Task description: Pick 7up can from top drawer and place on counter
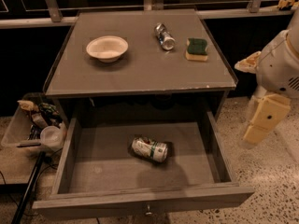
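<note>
The 7up can (149, 149) lies on its side in the middle of the open top drawer (212, 146); it is white-silver with green markings and slightly dented. The drawer is pulled out in front of the cabinet, with its knob (148, 211) on the front panel. The counter (140, 73) is the grey top above it. My gripper (262, 121) hangs on the cream arm at the right, outside the drawer's right wall and above the floor, well apart from the can.
On the counter stand a white bowl (107, 47), a silver-blue can (164, 36) lying on its side, and a green-and-yellow sponge (196, 49). A bin of clutter (37, 125) sits on the floor to the left. A rail runs behind the counter.
</note>
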Robot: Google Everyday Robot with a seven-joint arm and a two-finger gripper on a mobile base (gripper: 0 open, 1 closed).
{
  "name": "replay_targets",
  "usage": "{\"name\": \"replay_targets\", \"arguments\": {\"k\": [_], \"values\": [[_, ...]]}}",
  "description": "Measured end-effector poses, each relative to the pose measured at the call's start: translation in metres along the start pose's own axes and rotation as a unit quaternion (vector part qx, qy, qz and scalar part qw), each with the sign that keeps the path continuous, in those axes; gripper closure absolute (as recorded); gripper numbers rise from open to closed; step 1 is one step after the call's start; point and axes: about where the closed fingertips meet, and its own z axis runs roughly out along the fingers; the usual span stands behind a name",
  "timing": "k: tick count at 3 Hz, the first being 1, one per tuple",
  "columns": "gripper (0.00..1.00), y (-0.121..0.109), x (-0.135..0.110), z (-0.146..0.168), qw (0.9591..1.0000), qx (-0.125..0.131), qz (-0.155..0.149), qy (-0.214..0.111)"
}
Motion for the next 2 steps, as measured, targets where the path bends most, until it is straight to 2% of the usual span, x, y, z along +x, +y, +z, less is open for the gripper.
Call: {"name": "replay_targets", "arguments": {"k": [1, 2], "values": [[0.0, 0.017, -0.013, 0.026, 0.9995, 0.004, -0.018, -0.025], [0.0, 0.031, -0.027, 0.063, 0.9986, 0.024, -0.02, -0.042]]}}
